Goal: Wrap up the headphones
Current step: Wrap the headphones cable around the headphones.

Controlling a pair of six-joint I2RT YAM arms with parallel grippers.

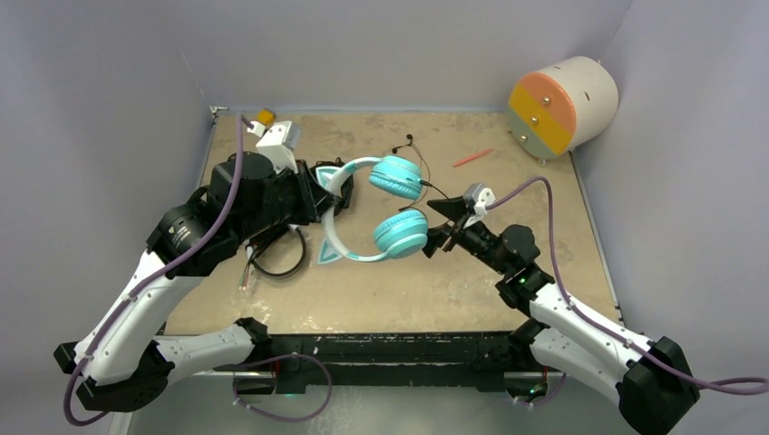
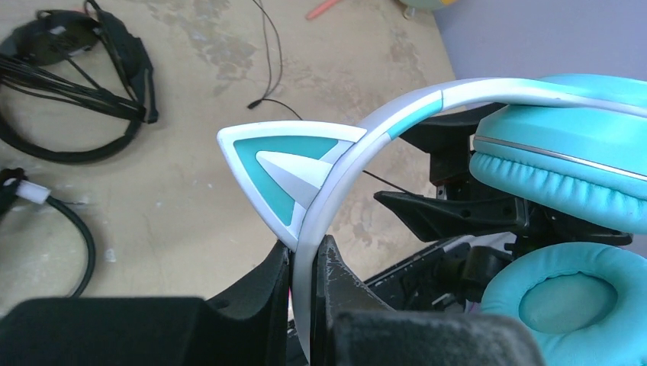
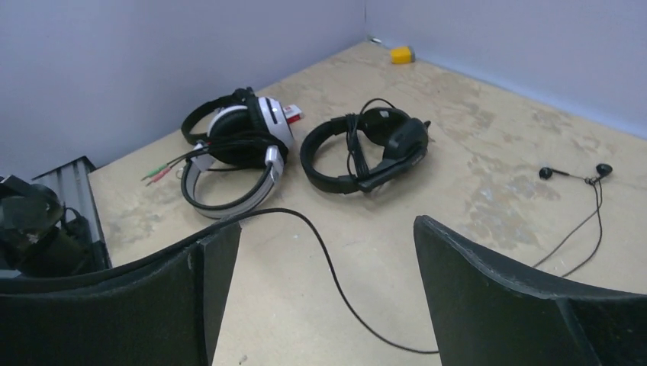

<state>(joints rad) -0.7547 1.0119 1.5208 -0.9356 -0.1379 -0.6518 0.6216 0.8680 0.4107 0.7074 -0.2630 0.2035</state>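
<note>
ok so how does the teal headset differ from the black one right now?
Colour: the teal headset is teal and white with cat ears; the black headset is plain black. Hold: the left gripper clamps the teal one's headband; the black one lies untouched on the table. Cable: bundled on the black one, trailing loose from the teal one. Both are wired over-ear sets.

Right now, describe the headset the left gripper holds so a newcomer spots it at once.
Above the tan table, look at the middle, between the two arms: the teal headset is there, its white band pinched in the left gripper. The white-and-black headset and the black headset to its right lack colour; only this one is teal with cat ears.
</note>
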